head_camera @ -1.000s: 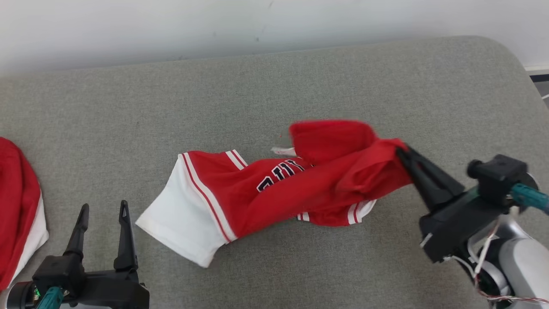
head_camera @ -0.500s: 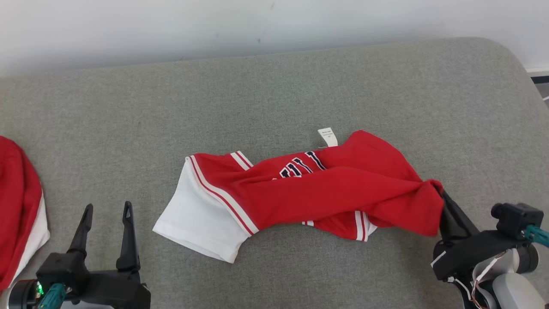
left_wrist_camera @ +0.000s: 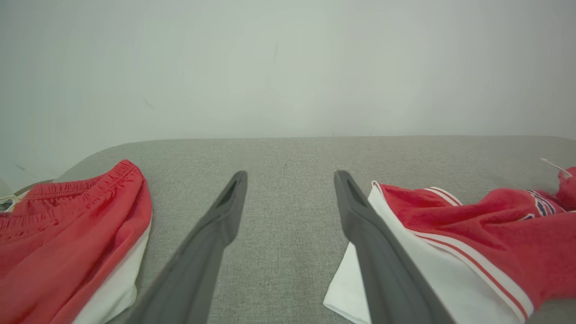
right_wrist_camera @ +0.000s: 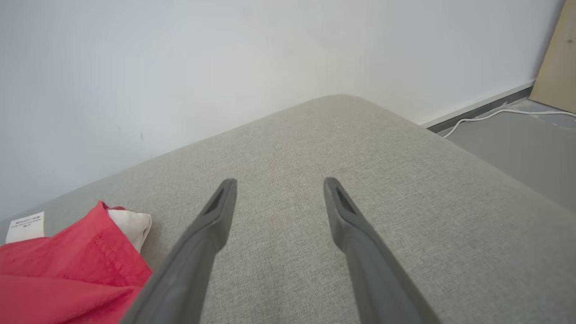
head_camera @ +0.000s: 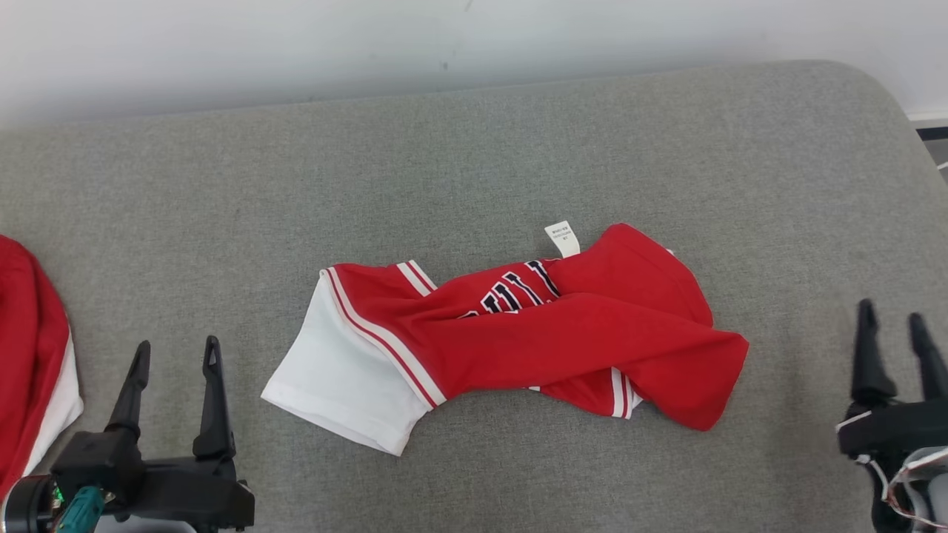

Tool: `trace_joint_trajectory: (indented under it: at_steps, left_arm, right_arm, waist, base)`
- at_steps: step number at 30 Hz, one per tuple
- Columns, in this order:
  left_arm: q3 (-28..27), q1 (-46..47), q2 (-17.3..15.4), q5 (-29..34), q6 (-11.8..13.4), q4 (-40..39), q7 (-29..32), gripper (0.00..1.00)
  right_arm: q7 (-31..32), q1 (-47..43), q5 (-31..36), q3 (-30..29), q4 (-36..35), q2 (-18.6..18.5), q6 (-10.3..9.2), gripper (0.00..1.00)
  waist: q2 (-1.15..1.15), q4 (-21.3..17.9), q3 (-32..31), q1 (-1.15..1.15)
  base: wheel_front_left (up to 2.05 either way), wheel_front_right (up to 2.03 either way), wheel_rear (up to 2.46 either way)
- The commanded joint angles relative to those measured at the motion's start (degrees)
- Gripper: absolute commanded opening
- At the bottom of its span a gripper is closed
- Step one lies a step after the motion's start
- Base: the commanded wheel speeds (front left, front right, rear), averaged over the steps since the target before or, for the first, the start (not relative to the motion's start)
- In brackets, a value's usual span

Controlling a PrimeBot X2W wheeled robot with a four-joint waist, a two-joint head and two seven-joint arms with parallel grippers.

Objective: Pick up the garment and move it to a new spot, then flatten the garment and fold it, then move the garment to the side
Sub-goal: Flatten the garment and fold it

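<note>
A red and white garment [head_camera: 518, 333] with dark lettering lies crumpled and twisted in the middle of the grey cushion [head_camera: 474, 148]; its white label [head_camera: 562, 237] sticks up at the far side. My left gripper [head_camera: 176, 353] stands open at the lower left, apart from the garment's white hem [left_wrist_camera: 432, 279], nothing between its fingers [left_wrist_camera: 225, 216]. My right gripper [head_camera: 891, 314] stands open at the lower right, well clear of the garment's red end [right_wrist_camera: 76, 270], and holds nothing.
A second red and white garment [head_camera: 33, 363] lies at the cushion's left edge, near my left gripper [left_wrist_camera: 288, 177]. A pale wall [head_camera: 370, 37] runs behind the cushion. Past the rounded right corner, floor with a white cable [right_wrist_camera: 495, 114] shows.
My right gripper pulled the garment's red end to the right and down onto the cushion, let go, opened and drew back to the lower right. The left gripper stayed put.
</note>
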State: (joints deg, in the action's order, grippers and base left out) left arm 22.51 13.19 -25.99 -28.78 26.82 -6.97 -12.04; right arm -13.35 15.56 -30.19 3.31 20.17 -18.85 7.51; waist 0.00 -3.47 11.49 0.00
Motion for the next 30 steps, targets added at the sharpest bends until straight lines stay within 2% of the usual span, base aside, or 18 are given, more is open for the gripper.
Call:
trace_joint_trajectory:
  at_steps: [1, 6, 14, 22, 30]
  left_arm:
    - [-0.3, -0.6, -0.5, 0.5, 0.3, -0.3, -0.5, 1.00]
    - [-1.2, -1.5, -0.7, 0.9, 1.2, -1.8, -1.1, 1.00]
    - [-0.5, -3.1, -0.6, 2.1, 2.2, -3.7, -1.4, 1.00]
    - [0.2, -5.9, -0.2, 1.5, 2.7, -3.9, -1.5, 1.00]
    - [2.0, -7.3, -0.8, 1.8, 2.2, -2.3, 0.2, 1.00]
  right_arm:
    - [-0.7, -0.8, 1.4, -1.8, -1.5, 0.9, -0.03, 1.00]
    - [-1.3, -2.1, 6.8, -4.7, -10.0, 4.1, -0.03, 1.00]
    - [2.9, -7.1, 14.5, 1.0, -22.2, 8.6, -0.04, 1.00]
    - [5.9, -12.4, 17.4, 7.8, -25.6, 9.7, -0.03, 1.00]
    - [8.1, -16.3, 18.9, 8.5, -27.2, 10.5, -0.03, 1.00]
  waist:
    - [0.00, -0.1, -0.3, 0.00]
    - [0.00, -0.5, -1.2, 0.00]
    - [0.00, -0.3, -3.6, 0.00]
    - [0.00, -0.2, -6.5, 0.00]
    - [0.00, 0.1, -8.7, 0.00]
  base:
    - [0.00, 0.00, 0.00]
    - [0.00, 0.00, 0.00]
    - [0.00, 0.00, 0.00]
    - [0.00, 0.00, 0.00]
    - [0.00, 0.00, 0.00]
